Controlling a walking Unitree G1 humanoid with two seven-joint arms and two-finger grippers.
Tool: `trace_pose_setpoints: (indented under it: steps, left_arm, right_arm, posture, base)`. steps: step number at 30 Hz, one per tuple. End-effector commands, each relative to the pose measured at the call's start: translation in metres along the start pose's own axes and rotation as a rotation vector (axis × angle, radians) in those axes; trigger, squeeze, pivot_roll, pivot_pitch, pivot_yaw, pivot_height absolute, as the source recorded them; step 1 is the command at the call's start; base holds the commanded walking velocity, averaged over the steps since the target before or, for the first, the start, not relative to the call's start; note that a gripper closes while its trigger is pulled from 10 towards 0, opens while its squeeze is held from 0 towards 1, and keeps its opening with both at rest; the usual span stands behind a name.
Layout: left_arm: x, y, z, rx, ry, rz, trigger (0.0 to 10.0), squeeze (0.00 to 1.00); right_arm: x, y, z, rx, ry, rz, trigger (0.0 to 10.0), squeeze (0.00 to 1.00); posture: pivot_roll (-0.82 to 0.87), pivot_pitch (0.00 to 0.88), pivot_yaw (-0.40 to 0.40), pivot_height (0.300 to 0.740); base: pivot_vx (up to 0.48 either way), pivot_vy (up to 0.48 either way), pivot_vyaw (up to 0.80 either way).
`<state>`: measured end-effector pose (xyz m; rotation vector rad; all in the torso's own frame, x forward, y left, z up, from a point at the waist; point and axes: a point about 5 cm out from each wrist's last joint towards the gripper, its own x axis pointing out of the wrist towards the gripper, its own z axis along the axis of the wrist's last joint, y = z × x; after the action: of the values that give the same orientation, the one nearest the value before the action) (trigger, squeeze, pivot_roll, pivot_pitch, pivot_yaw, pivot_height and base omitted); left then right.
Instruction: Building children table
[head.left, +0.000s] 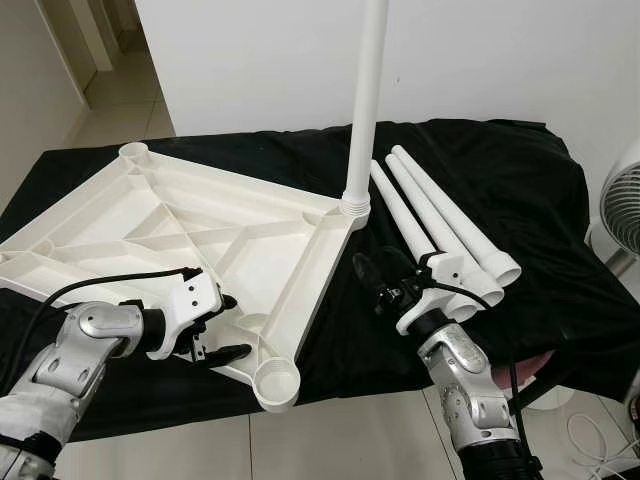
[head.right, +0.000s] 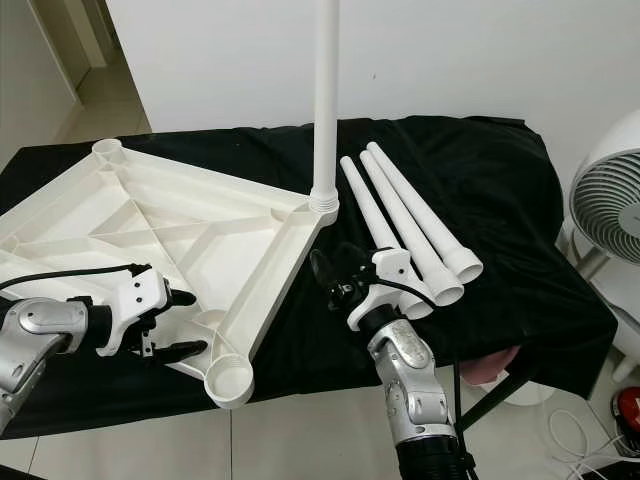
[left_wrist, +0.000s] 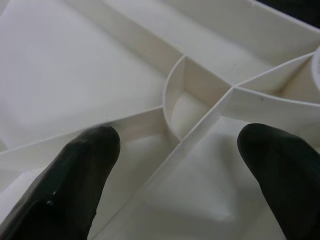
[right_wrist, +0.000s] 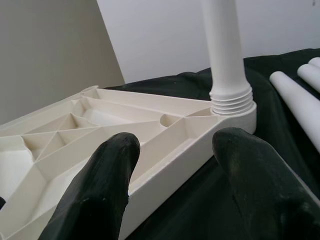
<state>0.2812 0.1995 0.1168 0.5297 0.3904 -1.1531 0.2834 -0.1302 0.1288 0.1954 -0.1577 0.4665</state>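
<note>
On the black-draped worktop (head.left: 520, 180) lies the upturned white tabletop (head.left: 170, 235); the left hand (head.left: 213, 328), released, is down at its near edge. One leg (head.left: 362, 110) stands in the far corner socket. The right hand (head.left: 372, 282), released, sits beside three loose legs (head.left: 440, 225).

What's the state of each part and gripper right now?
tabletop: upside down on the black cloth, ribs up.
fitted leg: upright in the far corner socket.
loose legs: three, lying side by side on the cloth.
near corner socket: empty.
left gripper: open, down at the tabletop's near edge.
right gripper: open, holding nothing, beside the loose legs.
</note>
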Motion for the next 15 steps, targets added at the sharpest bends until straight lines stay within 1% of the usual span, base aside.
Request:
trace_pose_setpoints:
  steps: [1, 3, 6, 9, 10, 11, 13, 14, 15]
  left_arm:
    - [-0.003, -0.01, -0.018, -0.052, 0.079, -0.118, 10.0, 0.0]
    - [-0.004, -0.006, -0.019, -0.048, 0.081, -0.105, 10.0, 0.0]
    - [-0.006, 0.005, -0.017, -0.056, 0.076, -0.052, 10.0, 0.0]
    - [-0.007, 0.009, -0.017, -0.057, 0.081, -0.033, 10.0, 0.0]
    - [-0.009, 0.013, -0.019, -0.059, 0.09, -0.012, 10.0, 0.0]
    - [-0.011, 0.016, -0.02, -0.046, 0.103, 0.009, 10.0, 0.0]
    - [-0.012, 0.019, -0.021, -0.036, 0.111, 0.022, 10.0, 0.0]
    - [-0.013, 0.022, -0.021, -0.012, 0.126, 0.051, 10.0, 0.0]
    - [-0.013, 0.022, -0.021, -0.012, 0.126, 0.051, 10.0, 0.0]
  right_arm:
    - [0.0, -0.001, 0.001, -0.004, -0.007, -0.003, 10.0, 0.0]
    - [0.001, -0.001, 0.001, -0.004, -0.007, -0.003, 10.0, 0.0]
    - [0.002, 0.0, 0.002, -0.003, -0.011, 0.0, 10.0, 0.0]
    - [0.003, 0.0, 0.002, -0.005, -0.012, 0.001, 10.0, 0.0]
    - [0.003, 0.0, 0.002, -0.006, -0.012, 0.0, 10.0, 0.0]
    - [0.003, 0.0, 0.002, -0.007, -0.012, -0.001, 10.0, 0.0]
    - [0.003, 0.0, 0.002, -0.007, -0.012, -0.001, 10.0, 0.0]
    - [0.003, 0.0, 0.002, -0.007, -0.014, -0.003, 10.0, 0.0]
    - [0.003, 0.0, 0.002, -0.007, -0.014, -0.003, 10.0, 0.0]
  posture:
    - [-0.07, 0.0, 0.039, 0.74]
    - [-0.07, 0.0, 0.038, 0.74]
    - [-0.07, 0.0, 0.037, 0.74]
    - [-0.07, 0.0, 0.038, 0.74]
    - [-0.07, 0.0, 0.038, 0.74]
    - [-0.07, 0.0, 0.038, 0.74]
    - [-0.07, 0.0, 0.038, 0.74]
    - [-0.07, 0.0, 0.04, 0.74]
    - [-0.07, 0.0, 0.04, 0.74]
  base:
    - [0.0, 0.0, 0.0]
    - [0.0, 0.0, 0.0]
    - [0.0, 0.0, 0.0]
    - [0.0, 0.0, 0.0]
    - [0.0, 0.0, 0.0]
    - [0.0, 0.0, 0.0]
    - [0.0, 0.0, 0.0]
    - [0.0, 0.0, 0.0]
    - [0.0, 0.0, 0.0]
